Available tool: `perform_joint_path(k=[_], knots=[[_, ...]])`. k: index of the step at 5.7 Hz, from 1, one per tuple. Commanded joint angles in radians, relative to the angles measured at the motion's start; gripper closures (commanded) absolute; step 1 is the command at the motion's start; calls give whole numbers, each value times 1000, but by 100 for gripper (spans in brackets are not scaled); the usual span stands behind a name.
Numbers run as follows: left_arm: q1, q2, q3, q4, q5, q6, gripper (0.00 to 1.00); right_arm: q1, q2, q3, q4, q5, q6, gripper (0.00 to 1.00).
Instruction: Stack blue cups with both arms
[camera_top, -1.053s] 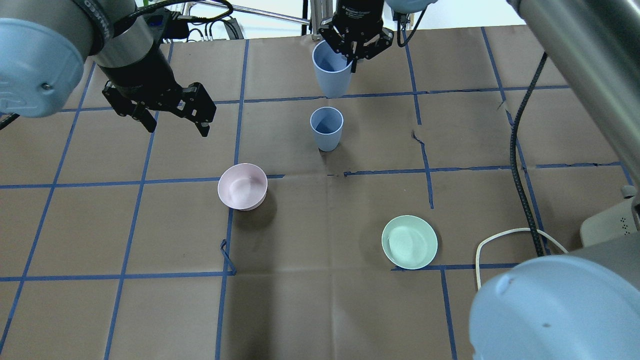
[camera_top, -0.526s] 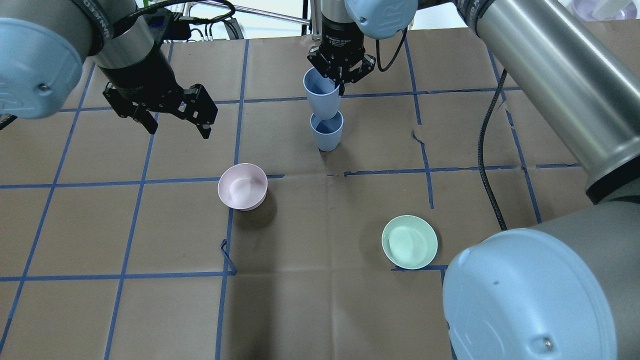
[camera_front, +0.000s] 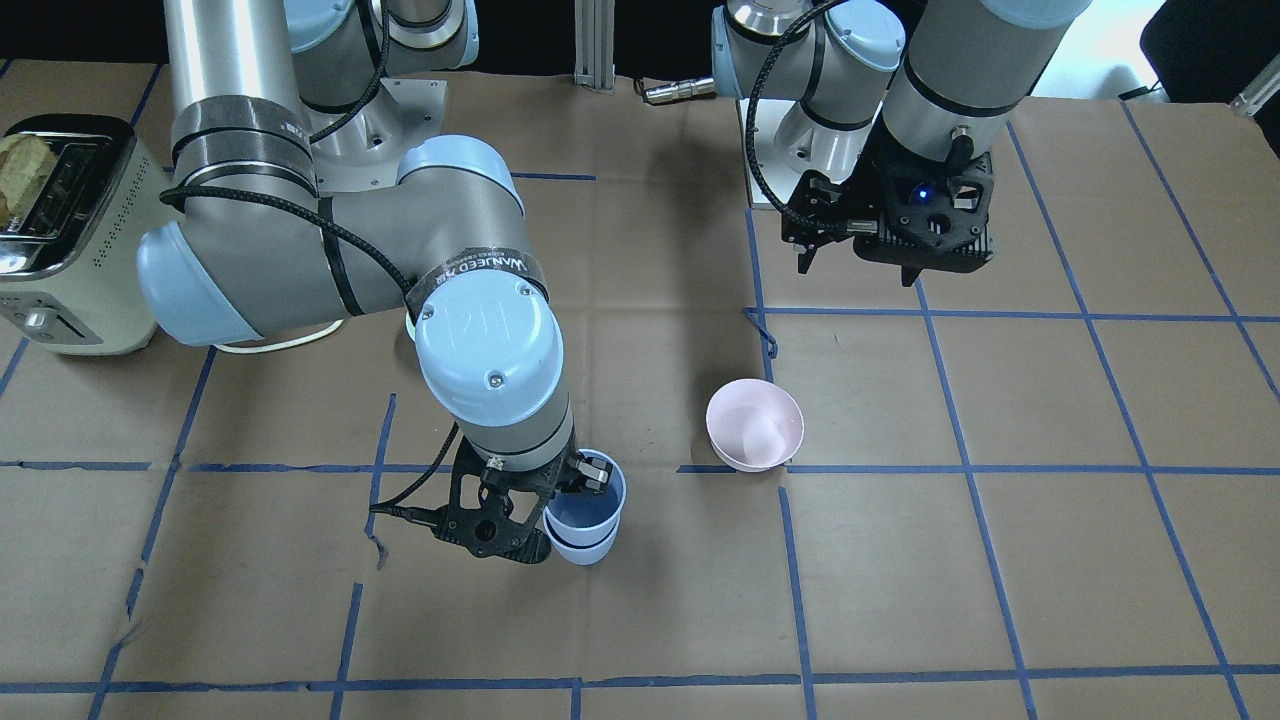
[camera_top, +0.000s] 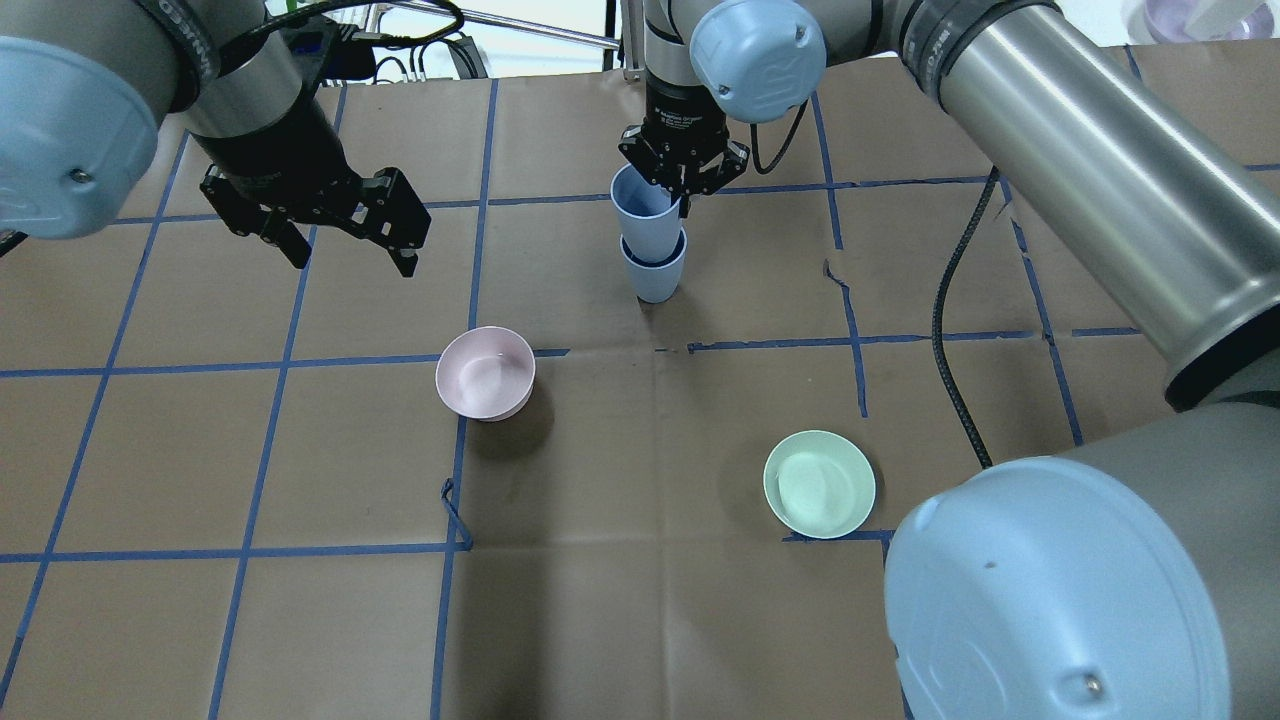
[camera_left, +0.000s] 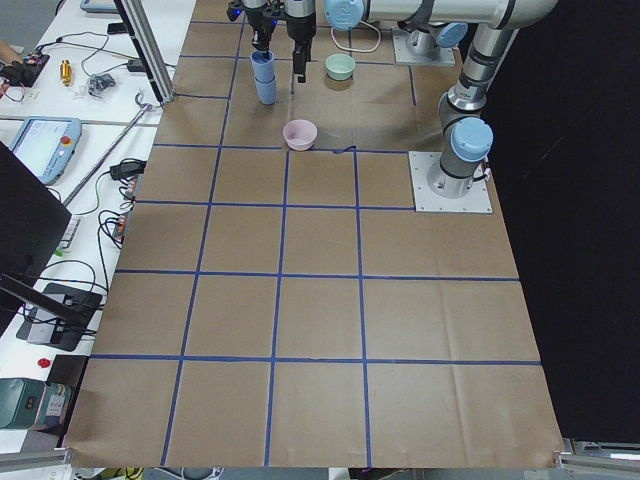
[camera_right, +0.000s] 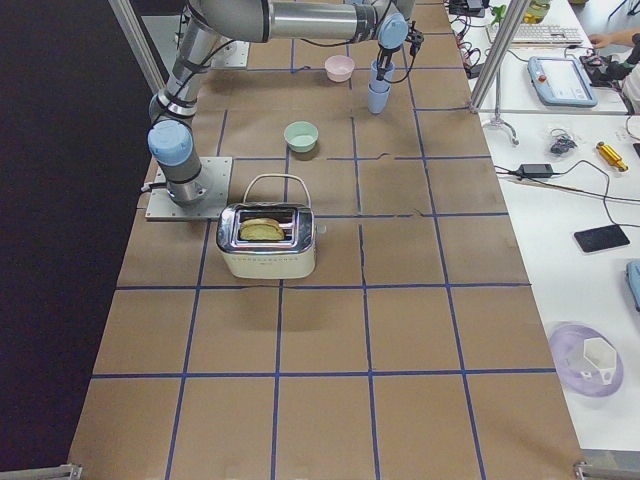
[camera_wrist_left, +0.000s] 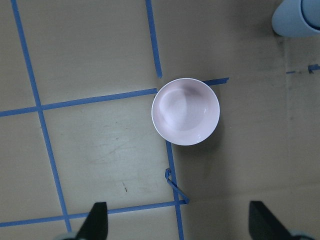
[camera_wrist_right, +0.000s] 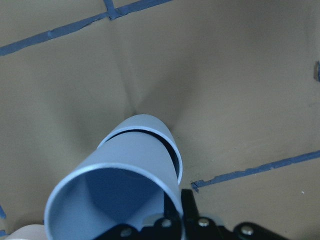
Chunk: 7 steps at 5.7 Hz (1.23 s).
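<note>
Your right jaws are clamped on the rim of the upper blue cup (camera_top: 643, 212), on the side toward the robot's right. One finger is inside the mouth and the other is against the outer wall. That cup is mouth-up and partly nested in the lower blue cup (camera_top: 655, 278), which stands upright on the tabletop (camera_top: 640, 610). Much of the upper cup's wall shows above the lower rim. In the right wrist view you can see a dark gap between the two cups on one side. The right arm (camera_top: 1060, 140) reaches out over the tabletop to the pair.

Your left jaws are spread wide and hold nothing. They hang above the tabletop, well apart from the cups on the robot's left. In the left wrist view the two fingertips (camera_wrist_left: 98, 222) stand at the bottom corners. The pink bowl (camera_wrist_left: 185, 111) lies below and ahead of them, touching a blue tape line (camera_wrist_left: 95, 100).

Farther out, the mint-green bowl (camera_top: 819, 484) rests on the robot's right, well apart from the cups and nearer the robot's base. A cream toaster (camera_front: 60, 240) with bread in its slot stands on the robot's right, near the base.
</note>
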Motion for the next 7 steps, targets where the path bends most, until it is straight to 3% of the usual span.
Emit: perform_joint_path(k=[1,2,3,4,5,7], knots=[[2,17,-12,-4,2,0,1,0,7,22,-79,-1,-3,29],[2,4,-7,-4,3,-2,1,-15,-7,5,-73,2,-3,0],[5,0,-10,-7,3,-7,1,-31,-46,-22,-43,26,-4,0],[5,-15,-10,2,-1,3,1,-66,-107,-30,69,41,-39,0],[5,-50,3,5,-8,-5,1,-136,-204,-4,199,26,-194,0],[5,-87,13,54,6,-5,1,-257,-376,156,268,-9,-419,0]])
